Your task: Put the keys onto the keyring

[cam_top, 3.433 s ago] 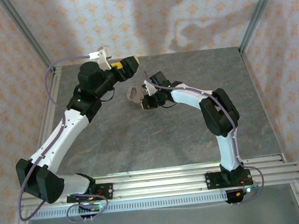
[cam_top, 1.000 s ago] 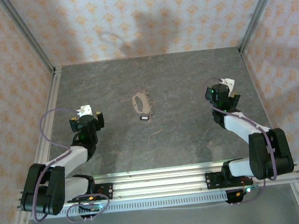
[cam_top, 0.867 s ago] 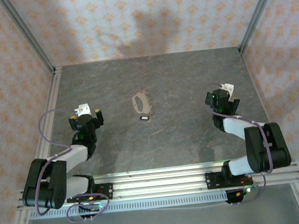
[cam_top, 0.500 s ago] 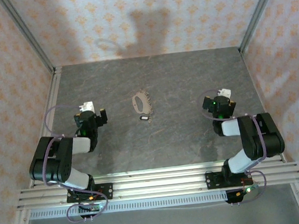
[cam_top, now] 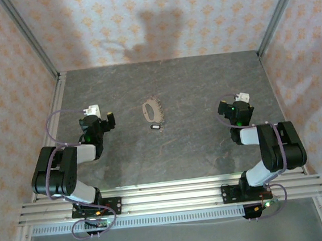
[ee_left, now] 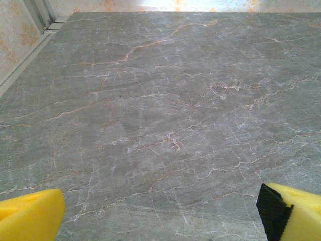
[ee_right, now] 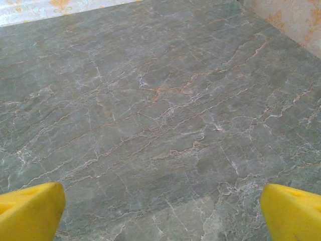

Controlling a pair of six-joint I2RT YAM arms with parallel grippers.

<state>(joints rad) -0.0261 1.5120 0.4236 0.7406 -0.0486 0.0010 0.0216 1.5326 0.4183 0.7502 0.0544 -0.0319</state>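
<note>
Left claw (ee_left: 160, 215), right claw (ee_right: 161, 211) withdrew; key (cam_top: 156, 126) beside keyring (cam_top: 152, 110).

You look out past the left gripper (ee_left: 160, 216), its yellow fingers (ee_left: 29, 215) spread wide, the right one showing a black pad (ee_left: 271, 217). Between and beyond them lies the grey, tan-veined table (ee_left: 165, 100). Far beyond the left finger runs a metal rail (ee_left: 40, 15).

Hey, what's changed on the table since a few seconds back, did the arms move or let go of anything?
Both arms pulled back from the middle and folded near their bases. The left gripper and right gripper, the latter earlier at the keyring, are open and empty. The keyring lies on the table with the key by its near end, unmoved over the last second.
</note>
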